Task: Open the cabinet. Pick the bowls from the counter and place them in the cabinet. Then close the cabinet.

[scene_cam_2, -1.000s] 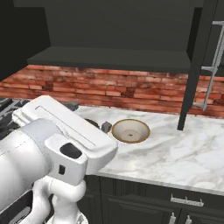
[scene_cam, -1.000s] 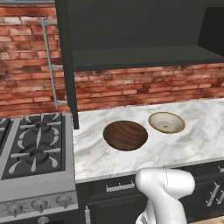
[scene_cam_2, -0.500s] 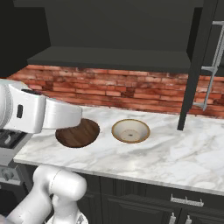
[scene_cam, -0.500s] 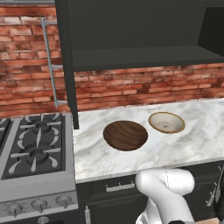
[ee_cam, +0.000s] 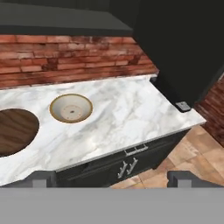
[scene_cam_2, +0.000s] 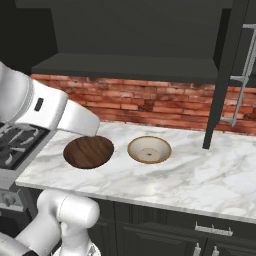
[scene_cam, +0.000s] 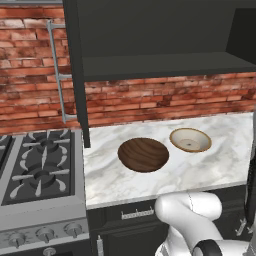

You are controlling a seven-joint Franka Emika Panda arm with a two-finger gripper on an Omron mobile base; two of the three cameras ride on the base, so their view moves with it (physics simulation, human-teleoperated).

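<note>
The cabinet (scene_cam: 165, 65) hangs above the counter (scene_cam: 210, 165) with both doors swung out, showing a bare dark shelf (scene_cam_2: 130, 67). On the marble lie the bowls: the dark wood-grain bowl (scene_cam: 143, 154) (scene_cam_2: 89, 151) and, to its right, the cream bowl (scene_cam: 190, 140) (scene_cam_2: 149, 149). In the hand view the cream bowl (ee_cam: 71, 108) sits upper left and the wood-grain bowl (ee_cam: 15, 131) is cut by the left edge. My gripper (ee_cam: 112, 178) is open and holds nothing; its fingertips (ee_cam: 43, 178) stand wide apart, back from the counter's front edge.
A gas stovetop (scene_cam: 40, 170) adjoins the counter on the left. The open left door (scene_cam: 75, 75) with its bar handle (scene_cam: 57, 70) and the open right door (scene_cam_2: 227, 75) (ee_cam: 183, 48) jut out over the counter. Dark drawers (ee_cam: 131, 157) run below.
My arm has swung away from in front of the right base camera to the left side of that view, uncovering the wood-grain bowl. Bowls and cabinet doors have not moved.
</note>
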